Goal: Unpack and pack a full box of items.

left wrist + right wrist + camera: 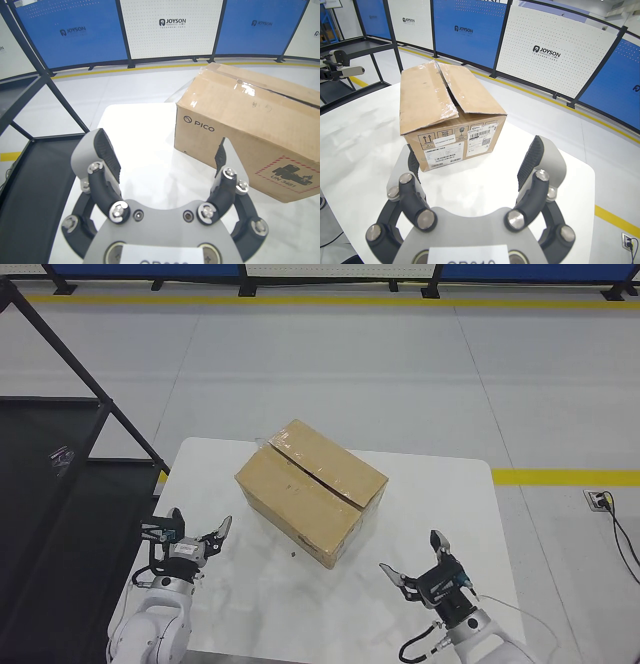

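A brown cardboard box (310, 489) sits turned at an angle in the middle of the white table (250, 604). Its top flaps lie down, with shiny tape along the seam and a slight gap at one end (450, 97). My left gripper (200, 534) hovers open near the table's left front, short of the box's long side (225, 125). My right gripper (415, 562) hovers open near the right front, facing the box's labelled end (460, 145). Nothing is between the fingers of either one.
A black metal rack (50, 464) with a dark shelf stands just left of the table. Grey floor with a yellow line (560, 476) surrounds the table. Blue and white panels (545, 50) stand at the back. Bare tabletop lies in front of the box.
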Available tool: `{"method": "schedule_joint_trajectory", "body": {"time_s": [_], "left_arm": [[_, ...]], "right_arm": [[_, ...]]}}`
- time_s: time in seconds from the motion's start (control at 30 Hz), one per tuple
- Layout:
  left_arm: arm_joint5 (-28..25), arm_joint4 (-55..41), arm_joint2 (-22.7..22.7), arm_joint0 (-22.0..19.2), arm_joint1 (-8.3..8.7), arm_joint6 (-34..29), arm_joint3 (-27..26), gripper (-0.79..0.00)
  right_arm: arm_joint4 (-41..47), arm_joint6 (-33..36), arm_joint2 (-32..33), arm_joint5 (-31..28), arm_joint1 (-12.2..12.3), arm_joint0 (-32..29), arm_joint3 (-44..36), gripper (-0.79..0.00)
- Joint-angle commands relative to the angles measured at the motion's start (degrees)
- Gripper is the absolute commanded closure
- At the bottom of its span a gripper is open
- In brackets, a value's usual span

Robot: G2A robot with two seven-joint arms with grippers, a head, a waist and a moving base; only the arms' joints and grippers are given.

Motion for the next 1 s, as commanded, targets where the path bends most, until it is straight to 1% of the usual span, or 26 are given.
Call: {"method": "schedule_joint_trajectory", "body": {"time_s": [0.0,0.07,0.1,0.13,0.17,0.23,0.33,0.37,0.47,0.6,0.63,0.97], "left_arm": [[0.0,0.0,0.0,0.0,0.0,0.0,0.0,-0.785],[1.2,0.38,0.01,-0.42,-0.07,0.06,0.47,-0.785],[1.69,0.83,0.4,-1.32,-0.12,-0.33,1.24,-0.785],[3.65,1.9,0.63,-2.85,-0.22,-0.59,2.45,-0.785],[6.26,3.34,1.38,-4.64,-0.4,-0.46,4.14,-0.785],[9.16,2.31,3.43,-8.76,-0.96,-1.71,8.19,-0.785],[13.04,0.91,5.36,-15.47,-1.71,-2.53,15.55,-0.785],[14.62,0.23,6.01,-17.73,-2.02,-2.74,18.09,-0.785],[17.09,-4.51,7.32,-23.76,-2.96,-3.93,24.57,-0.785],[21.33,-8.53,7.92,-29.72,-3.93,-4.66,30.85,-0.785],[21.69,-8.18,8.21,-30.32,-4.0,-5.25,31.48,-0.785],[21.69,-8.18,8.21,-30.32,-4.0,-5.25,31.48,-0.785]], "right_arm": [[1.11,-1.18,-0.28,-0.58,-0.05,-0.01,-0.46,-0.785],[3.81,-1.62,-0.6,-1.95,-0.13,0.6,0.07,-0.785],[4.9,-0.6,-0.9,-1.62,-0.23,1.33,0.58,-0.785],[6.88,0.49,-1.64,-1.23,-0.42,2.24,1.04,-0.785],[10.26,1.23,-2.55,-1.58,-0.65,3.27,1.73,-0.785],[18.86,1.95,-3.91,-3.89,-1.08,5.57,3.95,-0.785],[25.03,3.48,-5.05,-6.14,-1.39,8.3,7.22,-0.785],[26.23,4.06,-5.33,-6.33,-1.46,8.93,8.08,-0.785],[28.88,4.54,-6.08,-7.06,-1.64,9.86,9.39,-0.785],[28.31,5.05,-5.39,-8.15,-1.44,9.46,9.31,-0.785],[28.31,5.05,-5.39,-8.15,-1.44,9.46,9.31,-0.785],[28.31,5.05,-5.39,-8.15,-1.44,9.46,9.31,-0.785]]}}
